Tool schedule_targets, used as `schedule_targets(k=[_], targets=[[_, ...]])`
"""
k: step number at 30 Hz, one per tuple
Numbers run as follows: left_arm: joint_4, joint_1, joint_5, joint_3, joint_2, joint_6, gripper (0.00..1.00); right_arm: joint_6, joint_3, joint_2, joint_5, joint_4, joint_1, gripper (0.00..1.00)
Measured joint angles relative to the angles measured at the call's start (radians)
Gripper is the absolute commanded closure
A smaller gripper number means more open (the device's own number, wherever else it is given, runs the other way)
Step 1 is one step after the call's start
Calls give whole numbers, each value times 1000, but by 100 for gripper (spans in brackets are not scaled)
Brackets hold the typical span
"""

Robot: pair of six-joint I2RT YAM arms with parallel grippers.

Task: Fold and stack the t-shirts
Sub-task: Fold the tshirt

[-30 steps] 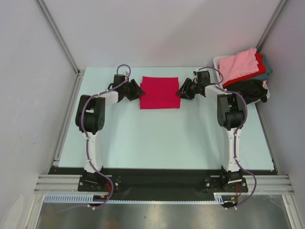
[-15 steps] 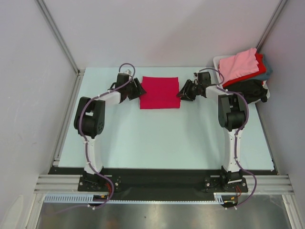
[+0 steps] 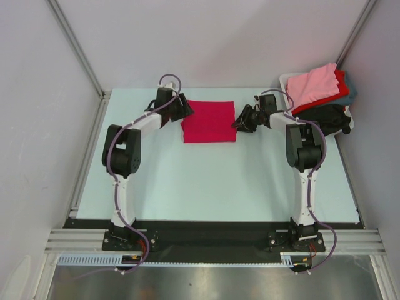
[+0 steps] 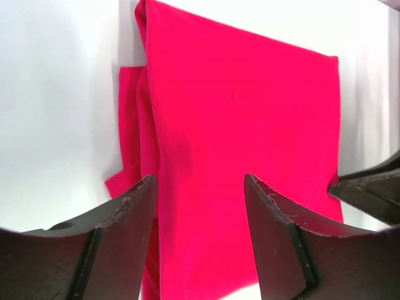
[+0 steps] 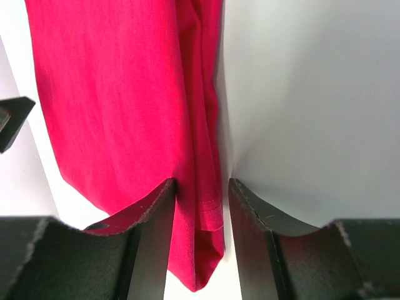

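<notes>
The crimson-magenta t-shirt [image 3: 209,122] lies folded into a rectangle at the far middle of the table. My left gripper [image 3: 185,108] is at its far left corner, jaws wide open, with the cloth [image 4: 250,125] showing flat between the fingers [image 4: 131,212]. My right gripper [image 3: 237,120] is at the shirt's right edge, jaws open a narrow way, with the folded hem [image 5: 209,187] lying between the fingers [image 5: 153,219]; a gap shows beside the right finger. The other t-shirts are piled at the far right: light pink [image 3: 312,84] on top, red [image 3: 341,80], grey-teal [image 3: 352,89] and black [image 3: 328,116].
The pile sits in a white bin [image 3: 285,79] against the right wall. The pale table mat [image 3: 212,181] reaches to the black strip at the arm bases. Grey walls close in the back and both sides.
My left gripper has moved from the shirt's left edge up to its far left corner. My right gripper has stayed nearly still at the right edge. The shirt has stayed folded.
</notes>
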Motion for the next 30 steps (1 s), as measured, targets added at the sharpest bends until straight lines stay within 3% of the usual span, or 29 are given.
schedule_targets(k=[5, 11, 16, 17, 18, 20, 30], targets=[[-21, 0, 1, 43, 56, 1, 40, 0, 0, 0, 0, 0, -1, 57], [-51, 0, 0, 47, 85, 2, 53, 0, 2, 0, 0, -4, -1, 70], [-62, 0, 2, 60, 89, 6, 80, 0, 3, 0, -1, -9, -1, 89], [-63, 0, 3, 64, 90, 7, 85, 0, 4, 0, -1, -9, -1, 98], [-63, 0, 5, 68, 90, 8, 93, 1, 5, 0, -1, -10, -1, 100], [-64, 0, 12, 72, 91, 9, 100, 1, 6, 0, -1, -13, -1, 100], [-79, 4, 24, 61, 79, 13, 100, 1, 9, -11, -3, -32, 0, 100]])
